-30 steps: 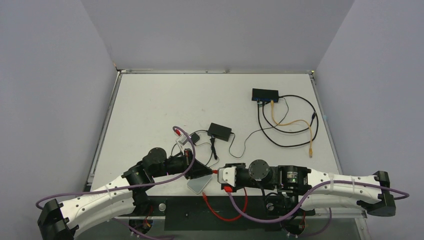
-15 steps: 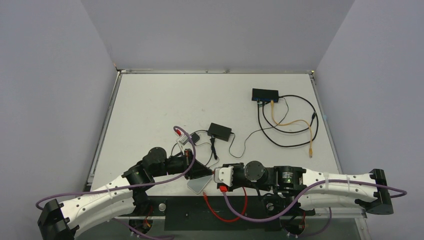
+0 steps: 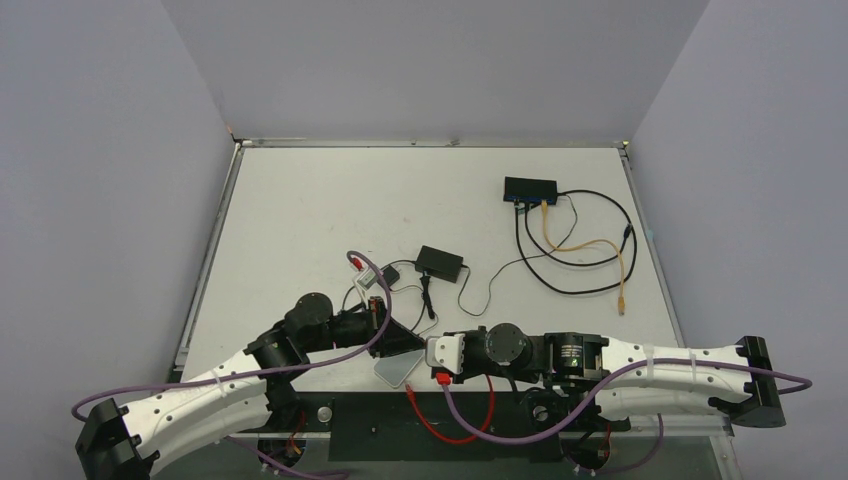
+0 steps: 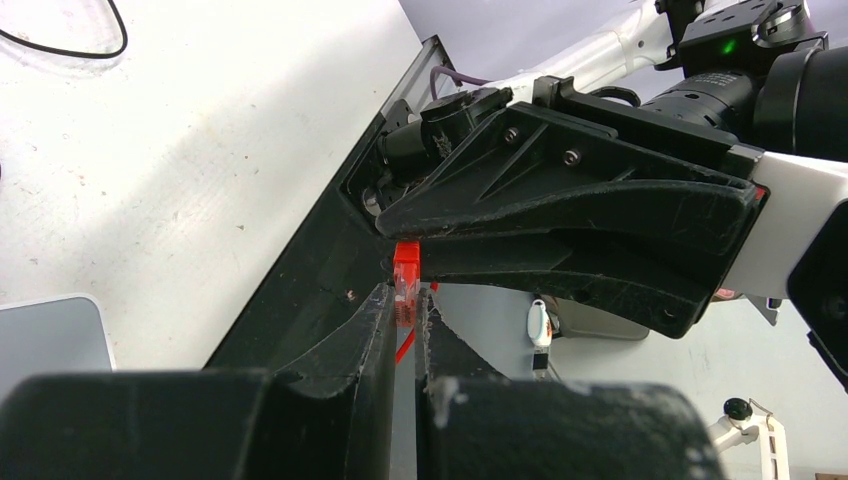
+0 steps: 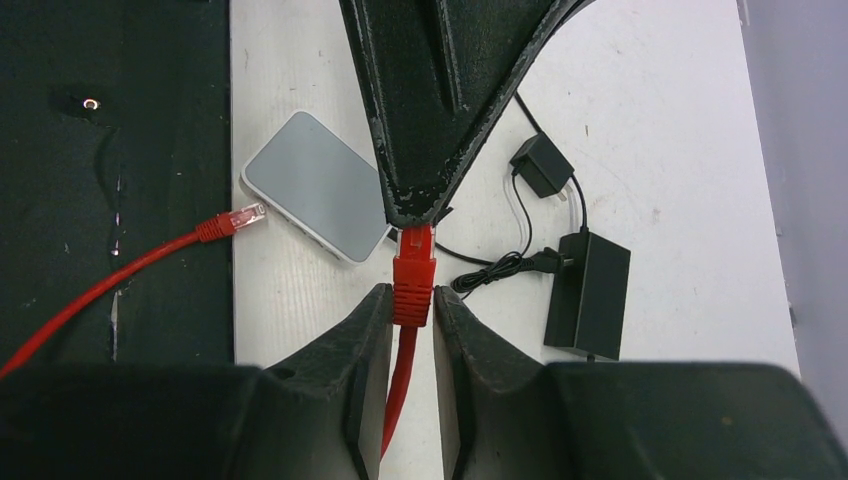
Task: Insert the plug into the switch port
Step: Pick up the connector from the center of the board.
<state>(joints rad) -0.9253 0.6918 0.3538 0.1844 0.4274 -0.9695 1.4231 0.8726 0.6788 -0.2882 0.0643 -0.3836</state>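
A red cable's plug point(image 5: 413, 275) hangs between both grippers near the table's front edge. My left gripper point(image 4: 405, 300) is shut on its clear tip point(image 4: 405, 285). My right gripper point(image 5: 412, 300) faces it head-on, and its jaws press the red boot from both sides. From above, the two grippers meet at the plug point(image 3: 432, 344). The switch point(image 3: 530, 188) is a flat black box at the far right, and its blue-trimmed port row point(image 3: 530, 200) faces the arms. A yellow cable point(image 3: 546, 206) sits in one port.
A light grey pad point(image 3: 397, 370) lies just below the grippers. A black adapter brick point(image 3: 440, 262) and a smaller black adapter point(image 5: 540, 166) sit behind them with thin leads. The red cable's other plug point(image 5: 245, 217) rests on the black front strip. Black and yellow cables loop beside the switch point(image 3: 590, 255).
My right arm slid left toward the left gripper, and its jaws narrowed onto the red boot. The left arm stayed still, holding the plug tip.
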